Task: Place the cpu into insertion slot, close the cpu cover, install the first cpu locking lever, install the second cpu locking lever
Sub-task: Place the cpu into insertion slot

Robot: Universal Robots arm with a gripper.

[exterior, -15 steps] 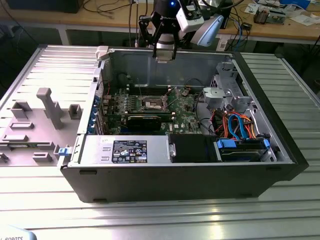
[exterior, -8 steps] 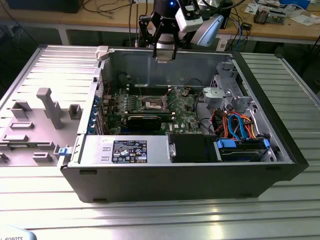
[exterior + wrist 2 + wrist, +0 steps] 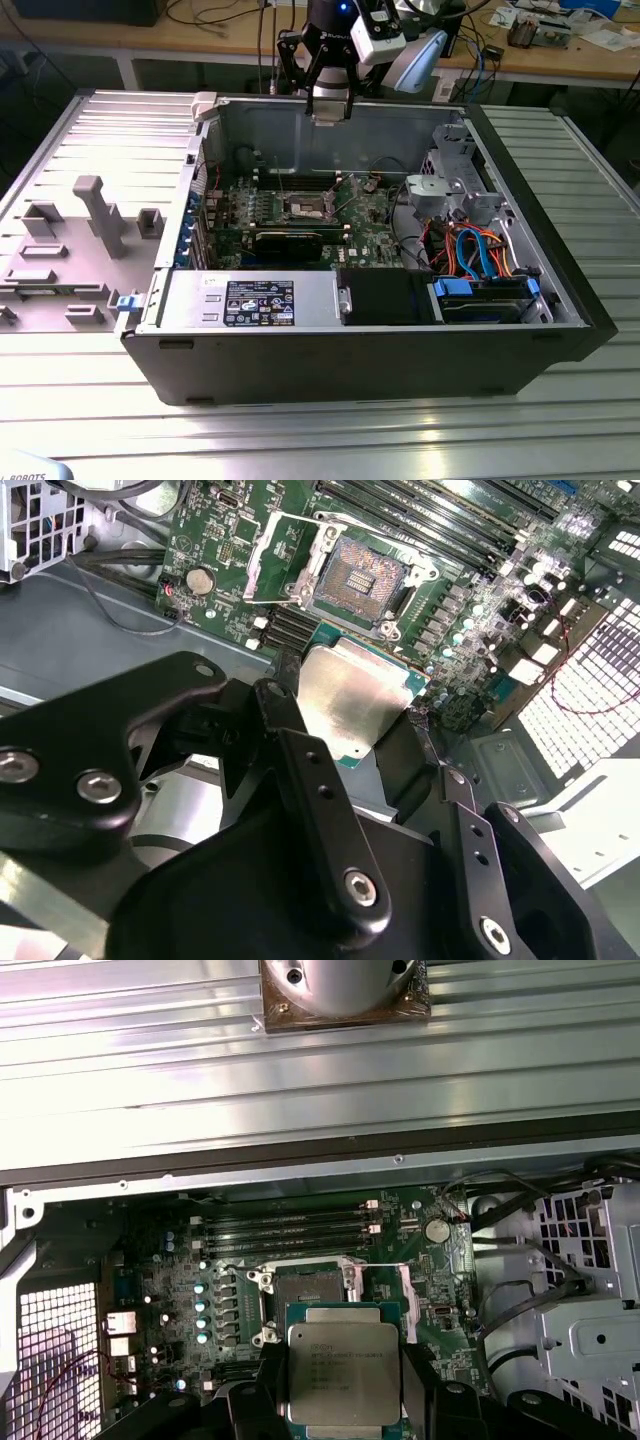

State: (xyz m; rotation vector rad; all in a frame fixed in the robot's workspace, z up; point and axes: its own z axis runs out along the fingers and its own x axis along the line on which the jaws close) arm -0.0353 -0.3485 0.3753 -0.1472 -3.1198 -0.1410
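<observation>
Hanging above open computer case: cpu, metal top showing, being pinched at two opposite edges. Gripper fingers closing just to chip width, gripping nothing else. Insertion slot lying bare on motherboard below, well apart from chip. Beside slot, cpu cover standing flipped open.
</observation>
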